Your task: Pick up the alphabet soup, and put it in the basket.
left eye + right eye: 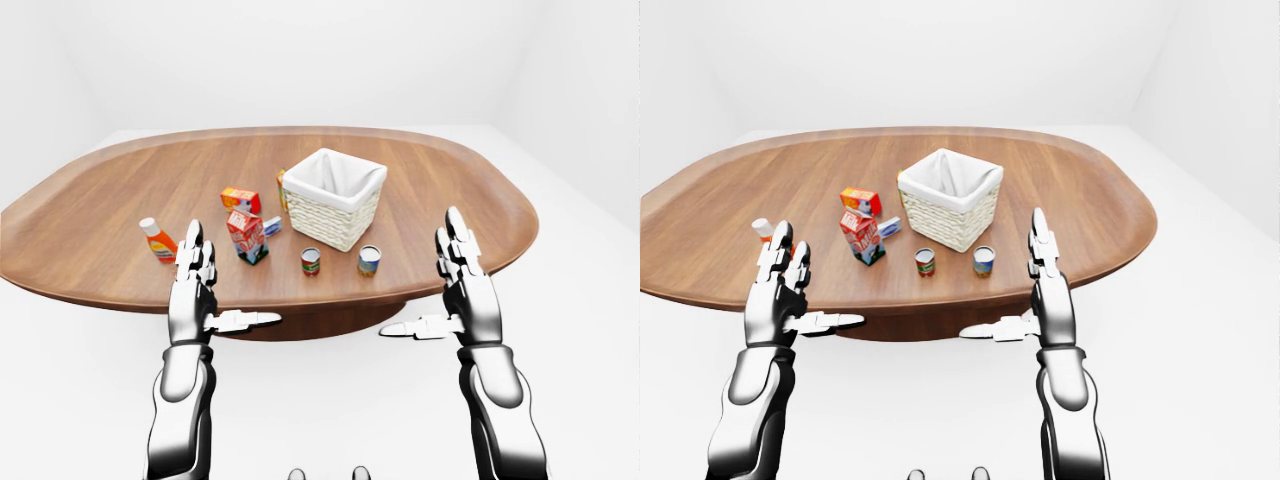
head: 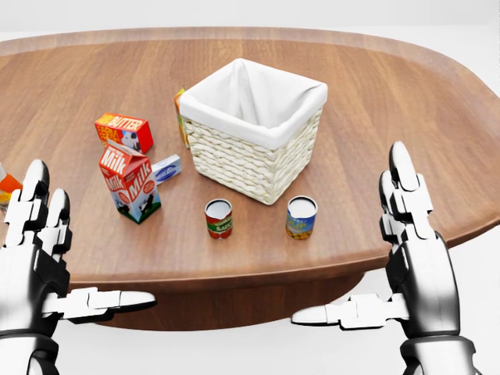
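Upright, alphabet soup [image 2: 219,218], axis vertical, open top rim upward.

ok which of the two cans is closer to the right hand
The blue and yellow can, which stands right of the red can in the head view, below the basket's corner. The open right hand is raised on that side.

Both arms reach forward from the bottom of the eye views, forearms rising to upright wrists. The left hand [image 2: 39,258] stands palm inward at the left of the head view, its fingers [image 2: 35,199] straight and pointing up, thumb stretched sideways toward the middle. The right hand [image 2: 414,258] mirrors it at the right, fingers [image 2: 402,183] extended upward, thumb pointing left. Neither hand holds anything.
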